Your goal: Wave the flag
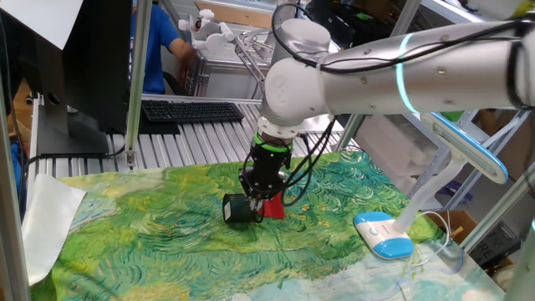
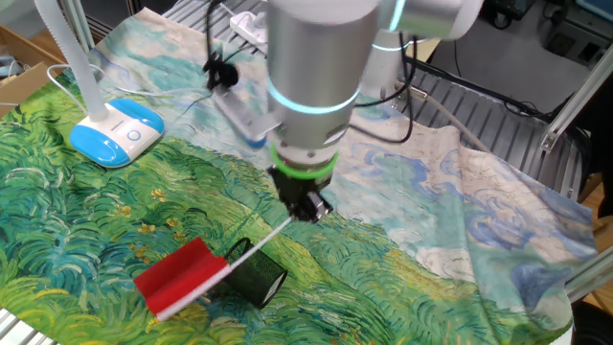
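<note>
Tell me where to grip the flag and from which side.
Grip the flag by its thin pale stick near the free upper end, coming from above. The red cloth end lies by the mesh cup; the gripper is already at the other end of the stick.

Hidden in one fixed view behind the gripper (image 1: 261,197): most of the flag (image 1: 272,208), stick unseen.

The surface (image 2: 460,240) wears a green-and-blue painted cloth (image 1: 167,226). A dark mesh cup (image 2: 257,275) lies on its side near the middle; a blue-and-white lamp base (image 2: 117,132) stands toward one edge.
</note>
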`<act>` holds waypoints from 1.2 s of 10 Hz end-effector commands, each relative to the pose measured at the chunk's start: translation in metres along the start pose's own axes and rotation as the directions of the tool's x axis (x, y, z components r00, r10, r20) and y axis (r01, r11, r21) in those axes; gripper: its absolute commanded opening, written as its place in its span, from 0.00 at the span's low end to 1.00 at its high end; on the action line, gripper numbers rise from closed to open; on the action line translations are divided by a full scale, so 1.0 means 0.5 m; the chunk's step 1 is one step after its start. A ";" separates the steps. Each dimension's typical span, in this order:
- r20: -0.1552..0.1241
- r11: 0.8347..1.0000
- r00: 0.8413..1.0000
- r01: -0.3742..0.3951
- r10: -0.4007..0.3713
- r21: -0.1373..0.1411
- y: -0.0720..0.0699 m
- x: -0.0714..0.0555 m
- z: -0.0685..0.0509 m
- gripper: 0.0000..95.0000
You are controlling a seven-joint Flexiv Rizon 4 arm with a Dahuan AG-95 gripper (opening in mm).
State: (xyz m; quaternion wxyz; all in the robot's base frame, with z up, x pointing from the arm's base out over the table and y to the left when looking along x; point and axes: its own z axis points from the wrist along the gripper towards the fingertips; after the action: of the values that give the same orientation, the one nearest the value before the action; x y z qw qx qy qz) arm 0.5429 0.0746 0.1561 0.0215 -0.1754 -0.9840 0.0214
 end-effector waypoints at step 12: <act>0.192 0.992 0.974 0.116 -0.123 0.046 -0.223 -0.050 0.073 0.00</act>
State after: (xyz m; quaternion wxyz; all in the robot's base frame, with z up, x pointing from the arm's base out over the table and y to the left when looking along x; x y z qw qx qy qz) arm 0.5252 -0.0373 0.1245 -0.0702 -0.1143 -0.9896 0.0526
